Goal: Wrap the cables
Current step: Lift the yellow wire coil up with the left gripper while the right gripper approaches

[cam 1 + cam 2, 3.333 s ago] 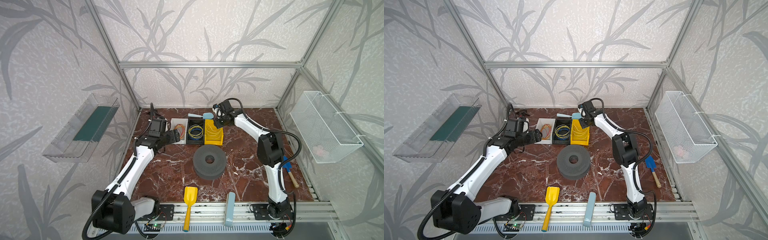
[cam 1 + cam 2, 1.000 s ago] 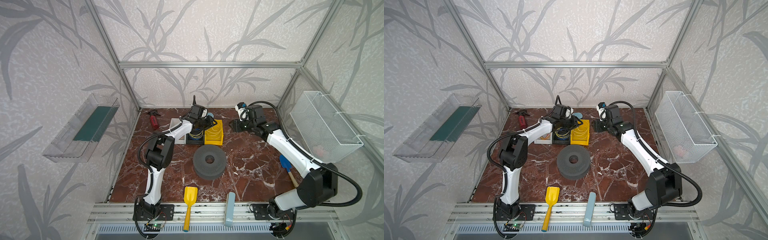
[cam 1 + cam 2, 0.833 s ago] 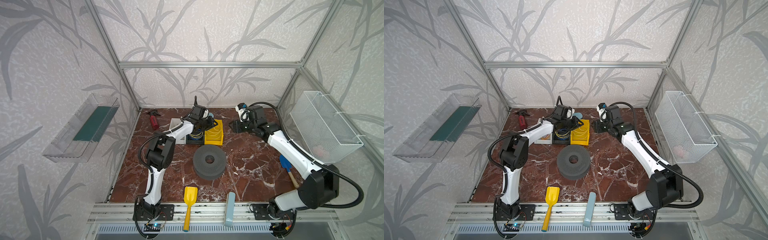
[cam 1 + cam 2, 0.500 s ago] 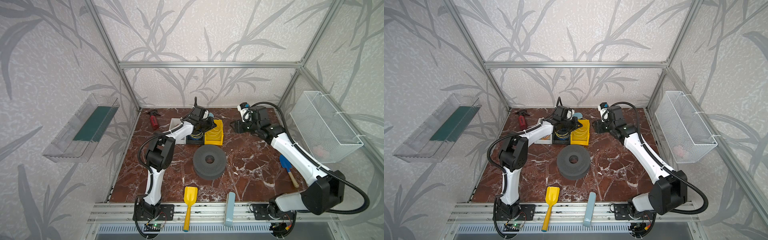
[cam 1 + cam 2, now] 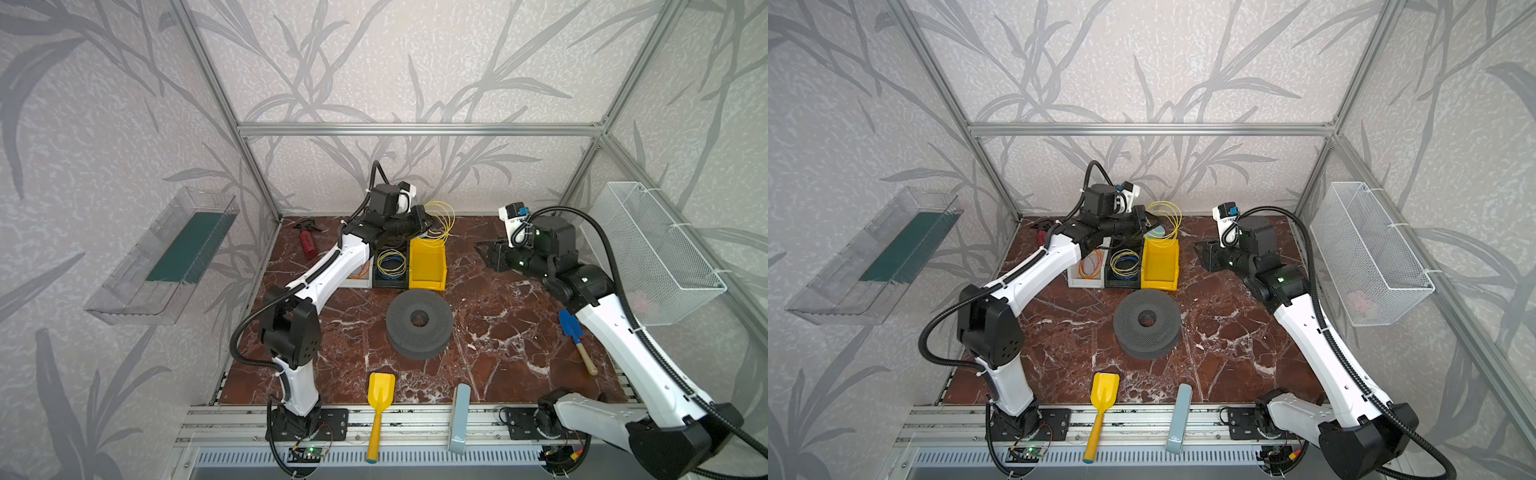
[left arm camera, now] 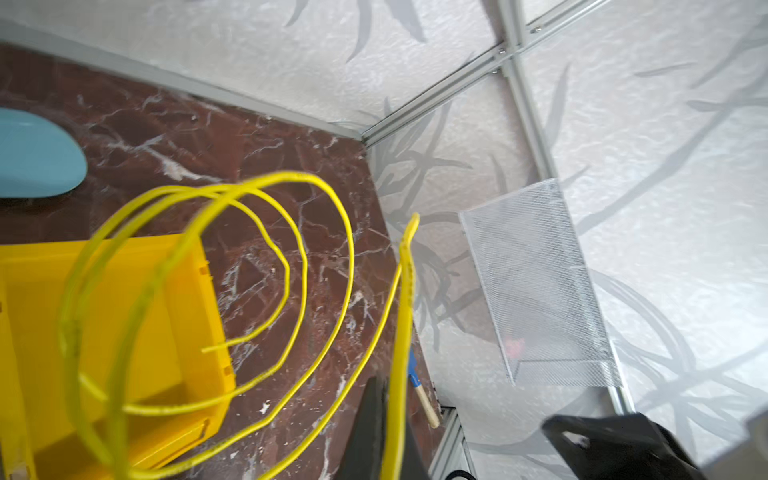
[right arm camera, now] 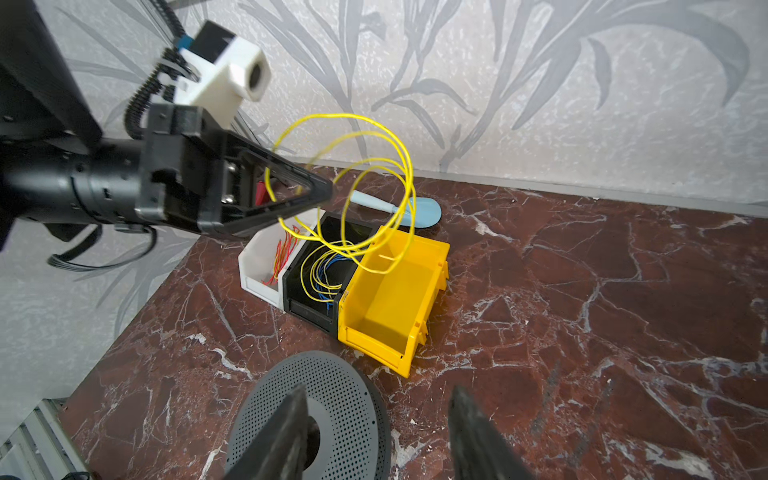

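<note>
The left arm rises from the front rail, folds at a high elbow and runs its white forearm toward the back wall. Its wrist is about level, so the left tool (image 7: 320, 193) points sideways high above the bins. Its jaws are pressed together, pinching the pale-yellow cable (image 6: 406, 286). From the pinch the cable springs out in several loose loops in the air above and behind the bin. The lowest turns hang clear above the bin. One free end hangs over the bin's open top.

The right arm leans from its front base up toward the back. Its forearm is bent inward, and the right tool (image 7: 379, 390) is aimed at the yellow bin from the bin's right, above the tabletop (image 5: 490, 332). Its jaws are spread with nothing between them.

Between that tool and the bin the tabletop lies bare. The back wall stands close behind the bin. A black bin (image 5: 390, 266) touches the yellow bin's left side, and a grey perforated disc (image 5: 419, 318) sits just in front.
</note>
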